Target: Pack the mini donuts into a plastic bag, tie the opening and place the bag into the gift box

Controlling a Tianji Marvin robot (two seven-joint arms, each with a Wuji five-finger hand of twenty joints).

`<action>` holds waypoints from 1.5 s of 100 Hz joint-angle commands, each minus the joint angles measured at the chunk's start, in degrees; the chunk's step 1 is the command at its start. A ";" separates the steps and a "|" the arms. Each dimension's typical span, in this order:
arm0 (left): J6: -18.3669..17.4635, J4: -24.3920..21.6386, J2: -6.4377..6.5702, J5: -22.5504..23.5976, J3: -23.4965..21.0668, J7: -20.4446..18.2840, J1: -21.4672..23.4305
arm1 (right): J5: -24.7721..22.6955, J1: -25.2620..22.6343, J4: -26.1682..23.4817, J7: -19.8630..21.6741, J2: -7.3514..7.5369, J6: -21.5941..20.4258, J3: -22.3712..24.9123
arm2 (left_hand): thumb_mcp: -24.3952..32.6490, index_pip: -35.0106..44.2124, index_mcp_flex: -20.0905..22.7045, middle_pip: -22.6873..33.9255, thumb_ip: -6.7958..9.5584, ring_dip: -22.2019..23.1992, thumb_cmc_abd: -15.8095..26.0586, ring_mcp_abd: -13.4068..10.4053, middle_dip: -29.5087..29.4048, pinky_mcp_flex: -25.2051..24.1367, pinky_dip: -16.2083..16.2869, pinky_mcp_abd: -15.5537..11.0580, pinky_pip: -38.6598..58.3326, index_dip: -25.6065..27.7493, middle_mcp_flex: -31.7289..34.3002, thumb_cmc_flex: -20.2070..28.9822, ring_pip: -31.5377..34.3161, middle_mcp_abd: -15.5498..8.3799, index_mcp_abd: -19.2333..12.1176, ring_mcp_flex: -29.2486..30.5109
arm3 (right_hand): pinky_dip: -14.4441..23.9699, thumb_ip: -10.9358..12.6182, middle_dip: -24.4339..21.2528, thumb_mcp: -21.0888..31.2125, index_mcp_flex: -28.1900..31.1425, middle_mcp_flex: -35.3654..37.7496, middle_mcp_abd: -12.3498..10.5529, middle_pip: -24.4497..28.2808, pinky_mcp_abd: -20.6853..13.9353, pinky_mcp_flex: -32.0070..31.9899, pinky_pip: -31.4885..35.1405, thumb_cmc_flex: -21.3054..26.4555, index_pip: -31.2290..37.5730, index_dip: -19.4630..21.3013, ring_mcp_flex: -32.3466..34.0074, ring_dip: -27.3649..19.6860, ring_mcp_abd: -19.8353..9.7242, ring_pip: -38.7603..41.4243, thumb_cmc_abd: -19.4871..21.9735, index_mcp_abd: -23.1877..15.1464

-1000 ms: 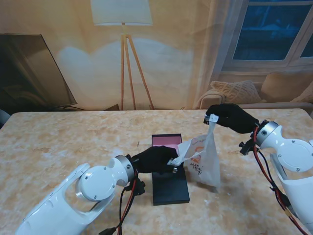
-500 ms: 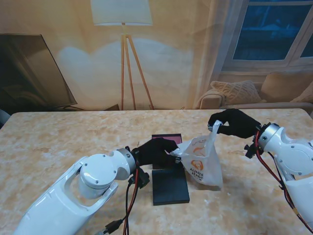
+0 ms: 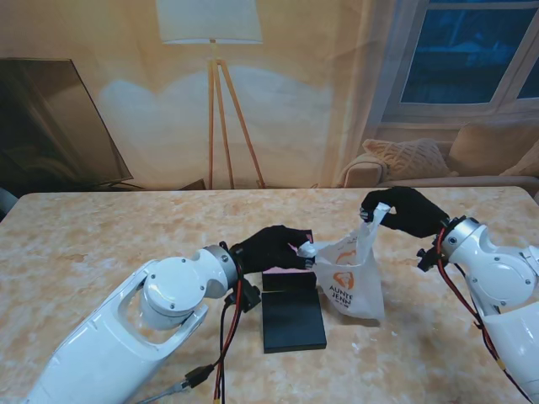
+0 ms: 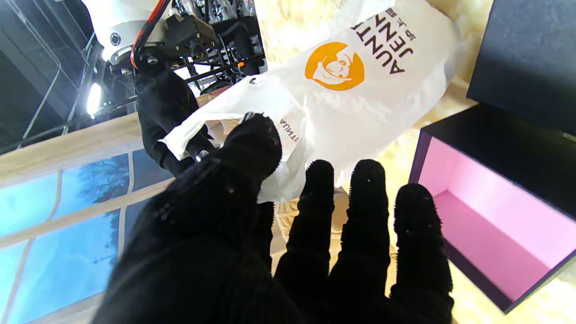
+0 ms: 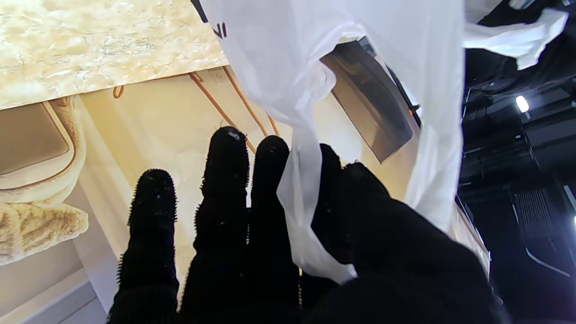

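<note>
Over the marble worktop (image 3: 101,244) we grip one bag (image 3: 354,282) handle in each hand, left hand (image 3: 271,249) and right hand (image 3: 402,210), and should cross them snugly.

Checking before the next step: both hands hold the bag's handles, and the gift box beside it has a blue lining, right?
Not quite. The gift box lining is pink, as the left wrist view shows. The rest holds: left hand and right hand each pinch a handle of the plastic bag.

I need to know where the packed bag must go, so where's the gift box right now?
In the stand view, the gift box sits open mid-table, behind the left hand, just left of the plastic bag, its lid nearer to me.
</note>
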 commanded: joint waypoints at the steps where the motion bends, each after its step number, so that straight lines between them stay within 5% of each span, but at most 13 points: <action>1: -0.03 -0.25 0.07 -0.59 -0.32 -1.10 -0.44 | 1.01 -0.35 0.39 0.61 -0.86 0.12 -0.34 | -0.79 1.10 0.50 -1.07 0.21 -2.28 -0.45 0.28 -1.79 -0.69 -1.00 -1.65 -0.68 -0.43 -0.56 -0.90 -2.25 -1.81 -2.20 -1.03 | 0.80 2.79 -1.05 2.46 -3.96 -2.30 0.08 -1.14 -0.86 -1.04 0.66 8.38 0.51 -1.84 -1.47 -1.74 -0.97 -1.82 1.64 -14.35; 26: -0.86 0.90 -0.22 -3.35 -0.64 -1.43 -1.27 | 0.49 -0.24 1.38 -1.94 -1.45 0.29 -1.55 | -1.12 2.36 0.24 -1.67 -0.06 -11.79 0.56 0.16 -8.40 0.73 -2.68 -0.63 -2.56 0.51 8.84 -0.93 -9.62 -2.34 0.67 3.09 | 0.93 3.04 -3.56 -6.76 -5.96 -3.26 0.50 -2.09 -0.99 -1.32 0.63 9.56 1.28 -6.92 -2.05 -3.57 -0.18 -4.33 3.73 -13.21; 53: -3.63 3.57 0.01 -7.08 -0.52 -4.45 -3.04 | 0.11 0.12 1.73 -2.57 -1.61 0.53 -2.75 | -3.19 1.63 0.57 -2.18 0.07 -13.84 2.55 -0.44 -10.08 1.09 -3.62 0.19 -3.63 -0.57 10.61 -1.73 -10.93 -1.33 0.85 5.25 | 1.18 3.60 -2.68 -6.15 -4.37 -2.32 0.73 -0.14 -1.02 -0.75 1.19 10.54 1.73 -5.77 -0.78 -2.43 -0.27 -1.83 3.77 -11.87; 68: -4.41 4.77 -0.14 -9.99 -1.10 -5.25 -3.02 | 0.00 -0.16 1.57 -3.85 -1.95 1.21 -3.01 | -7.22 -5.75 0.51 -3.71 0.76 -15.02 4.84 0.22 -11.58 0.88 -4.41 0.91 -4.81 -5.92 10.98 -1.40 -11.89 -0.64 1.81 5.32 | 1.32 3.74 -1.79 -5.13 -4.17 -2.32 0.68 1.47 -0.89 -0.56 1.50 10.49 1.48 -5.00 -0.56 -1.43 -0.46 0.26 3.91 -11.48; 80: -4.39 5.23 -0.25 -11.58 -1.50 -5.53 -2.69 | 0.76 -0.14 1.21 -3.13 -1.87 1.83 -3.08 | -12.13 -9.92 2.45 -2.79 1.63 -13.09 7.03 0.98 -10.54 0.02 -4.10 1.32 -5.68 -8.30 10.08 0.03 -10.50 -1.30 -0.31 3.86 | 1.41 3.99 -1.69 -4.35 -3.76 -2.21 0.80 1.94 -0.82 -0.43 1.67 10.61 1.48 -4.68 -0.50 -1.21 -0.44 0.82 3.76 -11.46; 105: -4.61 6.00 0.23 -11.98 -1.97 -7.61 -3.04 | 1.50 0.67 1.33 -2.03 -1.72 2.06 -3.59 | -31.08 -18.41 3.99 0.10 5.29 0.46 14.67 2.84 2.76 -3.18 -1.24 0.22 -8.22 -7.72 0.29 2.18 -3.73 1.94 -0.17 -3.18 | 1.46 3.96 -1.78 -3.28 -3.39 -2.09 0.75 2.16 -0.63 -0.40 1.77 10.08 1.26 -4.25 -0.55 -1.16 -0.49 1.04 3.44 -11.46; 125: -6.88 6.48 1.01 -11.51 -2.25 -10.35 -3.27 | 1.80 1.23 1.74 -2.06 -1.77 2.02 -4.00 | -31.03 -14.16 6.05 -2.80 5.35 -2.09 12.27 1.91 1.06 -3.20 -1.02 0.33 -8.59 -9.53 1.05 6.43 -6.55 0.18 0.20 -2.86 | 1.48 3.82 -1.98 -3.03 -3.26 -2.02 0.58 1.99 -0.59 -0.56 1.77 9.87 1.06 -4.00 -0.51 -1.38 -0.54 0.68 3.38 -11.58; 139: -9.31 7.64 1.70 -12.50 -2.27 -13.74 -3.90 | 2.17 1.71 2.06 -1.84 -1.77 2.25 -4.44 | -28.84 -20.71 2.17 -5.98 5.40 -5.89 9.88 0.85 -3.83 -2.95 -1.78 0.69 -9.62 -12.61 2.22 13.25 -10.01 -2.52 -0.07 -2.54 | 1.53 3.79 -1.98 -2.92 -3.24 -2.00 0.74 1.98 -0.48 -0.48 1.88 9.85 0.95 -3.87 -0.50 -1.39 -0.48 0.65 3.32 -11.60; 141: -9.77 7.91 1.82 -12.53 -2.21 -14.31 -4.12 | 2.20 1.79 2.10 -1.79 -1.77 2.28 -4.50 | -13.62 -24.36 1.78 -6.76 2.67 -7.55 6.73 0.65 -5.98 -2.72 -2.38 0.81 -10.15 -11.09 2.04 5.78 -10.95 -2.93 -0.43 -2.58 | 1.51 3.78 -1.98 -2.92 -3.18 -2.03 0.72 1.96 -0.48 -0.60 1.82 9.83 0.98 -3.83 -0.52 -1.39 -0.44 0.65 3.32 -11.51; 143: -10.11 8.14 1.92 -12.61 -2.18 -14.84 -4.31 | 2.24 1.87 2.13 -1.73 -1.76 2.31 -4.56 | -4.49 -26.24 1.02 -7.24 0.93 -8.32 5.54 0.51 -6.95 -2.98 -2.58 0.59 -10.44 -11.39 1.47 1.17 -11.58 -3.22 -0.47 -3.02 | 1.53 3.79 -1.97 -2.89 -3.25 -2.02 0.66 1.97 -0.43 -0.54 1.85 9.85 0.92 -3.84 -0.55 -1.39 -0.44 0.64 3.34 -11.52; 150: -10.72 8.72 2.17 -13.31 -2.26 -16.38 -4.74 | 2.36 2.14 2.27 -1.46 -1.71 2.33 -4.70 | 4.70 -31.46 -1.71 -9.12 2.22 -11.29 7.31 0.52 -9.38 -3.28 -3.27 0.64 -11.70 -12.88 0.82 -2.95 -14.64 -3.88 -0.97 -3.46 | 1.50 3.78 -1.96 -2.88 -3.16 -2.02 0.63 1.95 -0.58 -0.59 1.79 9.82 0.92 -3.75 -0.57 -1.41 -0.45 0.60 3.33 -11.56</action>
